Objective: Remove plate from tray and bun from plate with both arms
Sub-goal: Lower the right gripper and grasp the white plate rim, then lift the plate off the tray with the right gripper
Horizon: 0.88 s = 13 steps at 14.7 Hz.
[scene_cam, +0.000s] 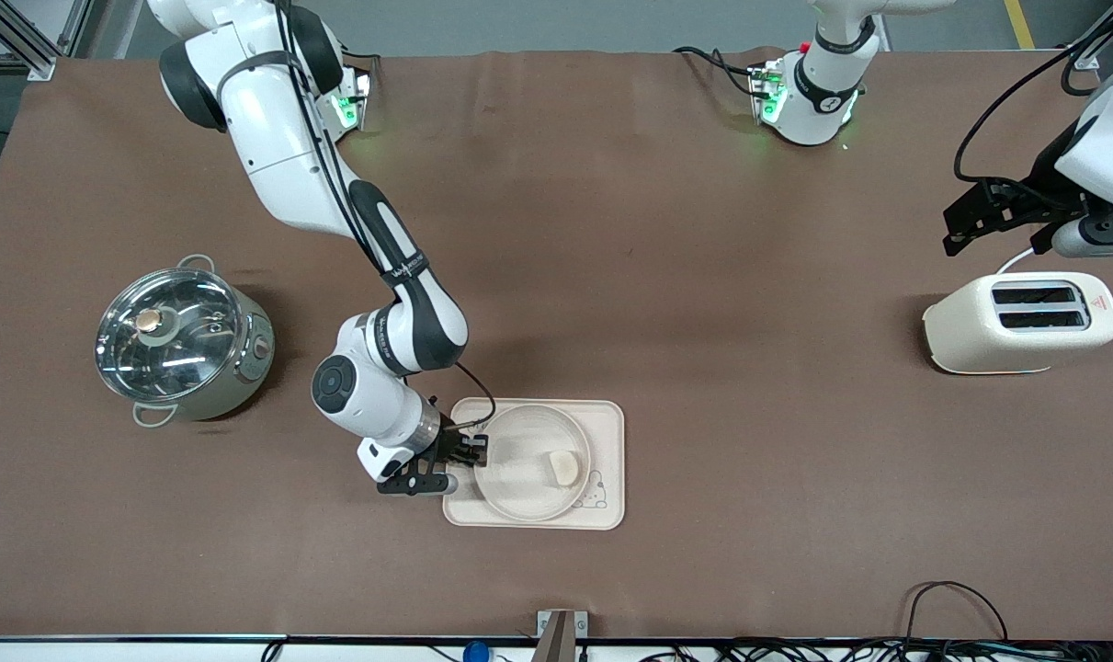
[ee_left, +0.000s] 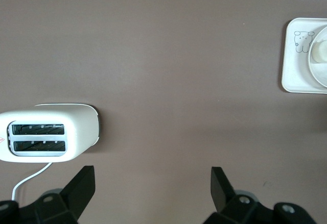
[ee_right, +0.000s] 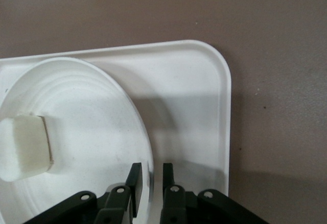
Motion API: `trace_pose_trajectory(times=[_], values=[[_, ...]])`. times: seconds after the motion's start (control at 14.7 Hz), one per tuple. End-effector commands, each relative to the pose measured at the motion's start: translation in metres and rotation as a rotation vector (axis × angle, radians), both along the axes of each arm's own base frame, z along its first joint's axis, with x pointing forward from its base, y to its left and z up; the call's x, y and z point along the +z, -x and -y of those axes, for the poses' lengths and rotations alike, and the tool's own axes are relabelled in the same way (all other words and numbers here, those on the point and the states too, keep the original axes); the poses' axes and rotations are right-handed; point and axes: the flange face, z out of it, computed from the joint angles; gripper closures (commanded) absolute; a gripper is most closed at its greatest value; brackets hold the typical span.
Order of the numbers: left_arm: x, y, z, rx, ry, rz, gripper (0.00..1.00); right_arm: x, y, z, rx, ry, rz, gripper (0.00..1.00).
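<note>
The round plate [scene_cam: 519, 483] lies in the rectangular tray [scene_cam: 604, 425] near the table's front edge, with the bun [scene_cam: 563, 467] on it toward the left arm's end. My right gripper [scene_cam: 475, 450] is low at the plate's rim on the side toward the right arm's end. In the right wrist view its fingers [ee_right: 134, 180] straddle the rim of the plate [ee_right: 92, 106], one inside and one outside over the tray [ee_right: 194, 91], closed narrowly on it; the bun [ee_right: 23, 147] sits apart. My left gripper [scene_cam: 979, 216] waits open and empty, up over the table by the toaster.
A cream toaster [scene_cam: 1020, 322] stands at the left arm's end of the table and also shows in the left wrist view [ee_left: 46, 134]. A steel pot with a glass lid [scene_cam: 179, 340] stands at the right arm's end. Brown cloth covers the table.
</note>
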Motion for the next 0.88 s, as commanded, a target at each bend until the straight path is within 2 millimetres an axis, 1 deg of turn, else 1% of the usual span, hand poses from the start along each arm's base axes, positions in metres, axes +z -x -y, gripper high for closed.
trace_pose_trajectory(times=[0.0,0.2,0.27,0.34,0.41,0.48,0.54,0.61,0.68,0.82], values=[[0.004,0.0,-0.001,-0.021,-0.017,0.001,0.0,-0.001,-0.006,0.002,0.004,-0.034,0.004,0.99],[0.003,0.0,-0.002,-0.021,-0.017,0.0,0.0,0.001,-0.009,0.01,-0.009,-0.066,-0.01,1.0],[0.003,0.0,-0.002,-0.02,-0.017,0.0,0.0,0.006,-0.015,0.02,-0.019,-0.075,-0.008,1.0],[0.004,0.0,-0.002,-0.021,-0.017,0.001,0.0,0.016,-0.016,0.022,-0.012,-0.081,0.003,1.0],[0.003,0.0,-0.003,-0.02,-0.017,0.0,0.0,0.018,-0.011,0.02,0.005,-0.079,-0.006,1.0],[0.003,0.0,-0.002,-0.02,-0.017,0.0,0.0,0.022,-0.002,0.013,0.024,-0.088,-0.043,1.0],[0.003,0.0,-0.001,-0.021,-0.017,0.0,0.0,0.031,0.001,0.01,0.037,-0.103,-0.065,1.0],[0.003,0.0,-0.002,-0.02,-0.017,0.0,0.0,0.034,0.0,0.014,0.036,-0.108,-0.075,1.0],[0.004,0.0,-0.001,-0.021,-0.017,0.001,0.0,0.041,0.002,0.013,0.043,-0.11,-0.081,1.0],[0.003,0.0,-0.002,-0.02,-0.017,0.0,0.0,0.051,0.021,0.005,0.073,-0.103,-0.127,1.0]])
